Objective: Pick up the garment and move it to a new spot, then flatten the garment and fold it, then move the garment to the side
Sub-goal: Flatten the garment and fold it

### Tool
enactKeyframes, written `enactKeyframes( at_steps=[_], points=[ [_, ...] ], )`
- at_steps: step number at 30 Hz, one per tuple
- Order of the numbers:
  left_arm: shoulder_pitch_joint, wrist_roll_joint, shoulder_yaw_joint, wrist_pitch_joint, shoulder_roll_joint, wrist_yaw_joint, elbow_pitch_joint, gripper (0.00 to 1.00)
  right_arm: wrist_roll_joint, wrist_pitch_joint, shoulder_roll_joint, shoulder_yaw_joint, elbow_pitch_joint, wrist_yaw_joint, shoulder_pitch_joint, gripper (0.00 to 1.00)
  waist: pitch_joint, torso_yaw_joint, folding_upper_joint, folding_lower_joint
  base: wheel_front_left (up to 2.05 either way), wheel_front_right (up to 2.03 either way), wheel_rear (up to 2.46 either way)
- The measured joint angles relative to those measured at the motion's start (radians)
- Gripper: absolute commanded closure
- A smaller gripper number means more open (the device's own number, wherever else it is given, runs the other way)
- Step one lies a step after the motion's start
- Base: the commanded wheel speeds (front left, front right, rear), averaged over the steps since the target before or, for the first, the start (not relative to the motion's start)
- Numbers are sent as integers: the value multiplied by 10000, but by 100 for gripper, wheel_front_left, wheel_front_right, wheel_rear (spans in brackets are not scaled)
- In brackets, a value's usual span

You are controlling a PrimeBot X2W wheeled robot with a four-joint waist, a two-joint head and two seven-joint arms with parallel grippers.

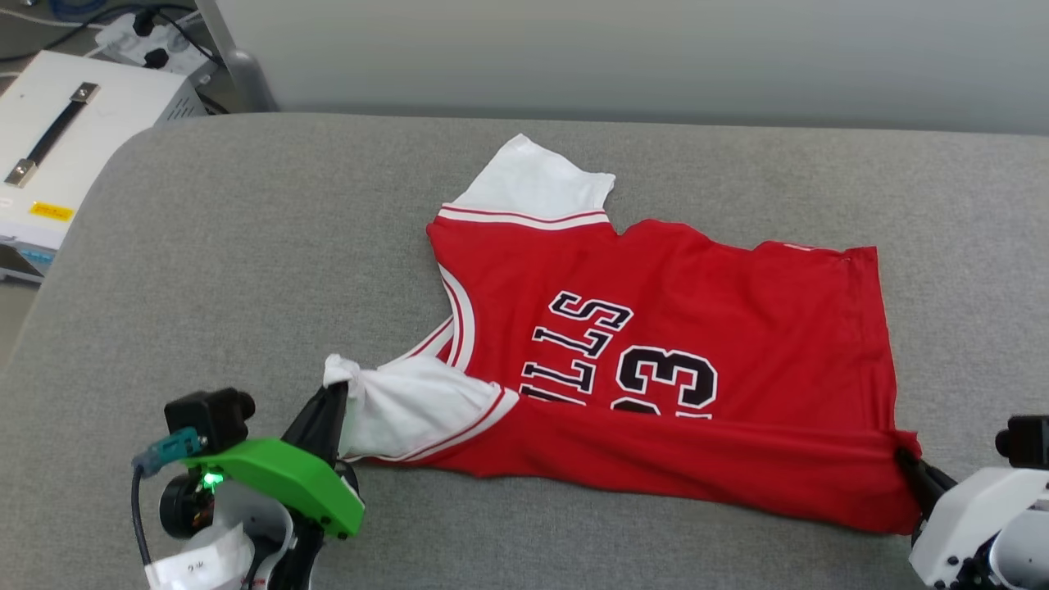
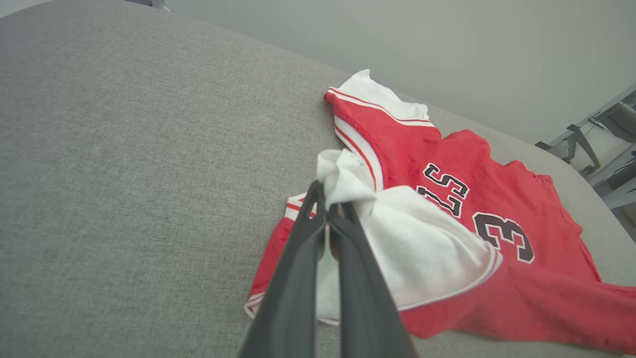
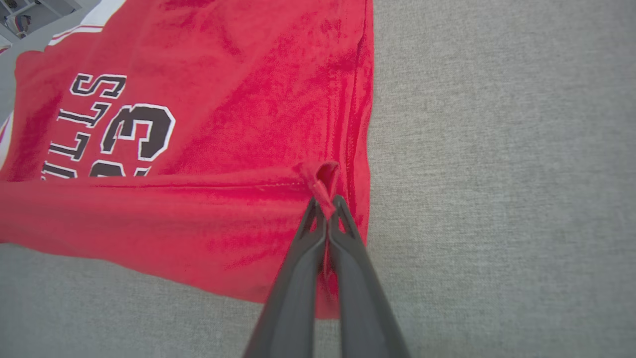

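Grey fabric-covered tabletop (image 1: 213,270) is your work surface. The red jersey T-shirt (image 1: 721,328) lies on it right of centre, print side up, with its collar toward your left and its hem toward your right. Its near long edge is turned over onto the body and covers the lower part of the "BULLS 23" lettering (so a lengthwise fold looks begun, not finished). The far white sleeve (image 1: 537,184) lies flat beyond the body, while the near white sleeve (image 1: 410,410) is bunched. By my reading, the spreading is done and the fold is partly made. Tidying the sleeves, the remaining folds and the move to the side are left.

Your left gripper (image 1: 337,392) is pinched tight on the tip of the near sleeve, reaching in low from the near-left. Your right gripper (image 1: 903,456) is clamped on the near hem corner with a tuft of red cloth poking past its tips, and it comes in low from the near-right. Off the table's left end sits a white equipment case (image 1: 74,139) with a black handle.
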Motion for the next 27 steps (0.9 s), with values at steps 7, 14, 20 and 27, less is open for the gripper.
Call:
enactKeyframes(
  at_steps=[7,14,20,27],
  points=[
    [-1580,75,-207,-134,-322,-652,1578,100,-29,-61,-366,397,742,0,-1220,100,820,-9,0,1,0,0,0],
    [-2462,128,-468,-242,-639,-1133,2959,100,171,-374,-562,625,1471,0,-1959,100,1489,3,0,2,0,0,0],
    [-2730,96,-834,90,-905,-1511,3963,22,163,-800,-750,943,2040,0,-2174,69,1682,52,0,1,0,0,0],
    [-2866,17,-901,-65,-1030,-1666,4602,0,339,-1753,-640,1246,2489,4,-2185,0,1320,68,0,1,0,0,0]
  ],
)
